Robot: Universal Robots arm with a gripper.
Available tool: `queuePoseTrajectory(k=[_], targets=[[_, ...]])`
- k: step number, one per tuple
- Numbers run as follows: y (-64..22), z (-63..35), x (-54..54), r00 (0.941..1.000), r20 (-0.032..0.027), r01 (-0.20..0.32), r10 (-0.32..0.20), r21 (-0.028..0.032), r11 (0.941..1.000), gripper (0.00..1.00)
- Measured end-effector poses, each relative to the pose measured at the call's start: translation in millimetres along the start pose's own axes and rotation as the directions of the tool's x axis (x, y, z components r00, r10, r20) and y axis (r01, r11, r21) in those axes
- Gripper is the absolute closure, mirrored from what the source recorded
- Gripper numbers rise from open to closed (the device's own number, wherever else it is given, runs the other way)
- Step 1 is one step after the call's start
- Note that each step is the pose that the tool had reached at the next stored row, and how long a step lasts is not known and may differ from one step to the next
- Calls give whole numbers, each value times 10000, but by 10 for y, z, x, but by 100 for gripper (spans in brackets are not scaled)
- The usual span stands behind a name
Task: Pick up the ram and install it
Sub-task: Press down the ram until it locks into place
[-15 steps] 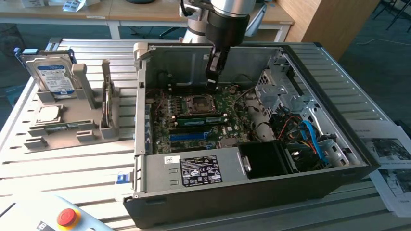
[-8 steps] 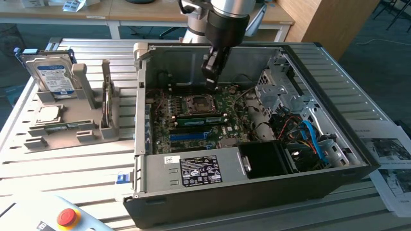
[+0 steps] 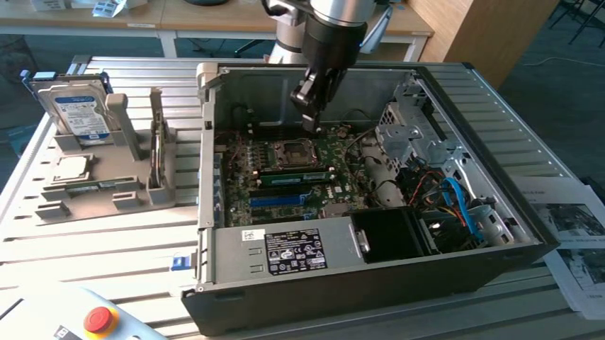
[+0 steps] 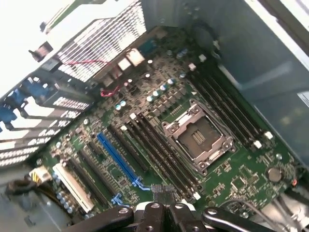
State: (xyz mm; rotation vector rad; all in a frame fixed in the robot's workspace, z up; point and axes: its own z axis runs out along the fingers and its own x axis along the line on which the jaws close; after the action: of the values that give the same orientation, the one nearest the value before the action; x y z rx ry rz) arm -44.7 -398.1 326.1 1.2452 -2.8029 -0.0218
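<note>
A: We see the black gripper (image 3: pixel 313 117) inside the open grey computer case (image 3: pixel 529 241), jaws closed, holding nothing we can make out.

B: The long green ram stick (image 3: pixel 295 176) lies in a motherboard slot, at the gripper's six o'clock; seemingly already seated.

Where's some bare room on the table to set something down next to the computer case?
Bare slatted table lies between the grey holder and the red button, left of the computer case. Crowded: the holder with the hard drive, and papers on the right.
</note>
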Motion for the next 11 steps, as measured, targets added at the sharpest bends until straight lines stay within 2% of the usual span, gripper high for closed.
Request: queuePoseTrajectory(k=[5,8,11], targets=[[0,1,0,9960,35,-895,896,-57,9960,90],[0,1,0,9895,55,-1441,1441,-94,9895,90],[0,2,0,9803,73,-1971,1972,-131,9803,90]])
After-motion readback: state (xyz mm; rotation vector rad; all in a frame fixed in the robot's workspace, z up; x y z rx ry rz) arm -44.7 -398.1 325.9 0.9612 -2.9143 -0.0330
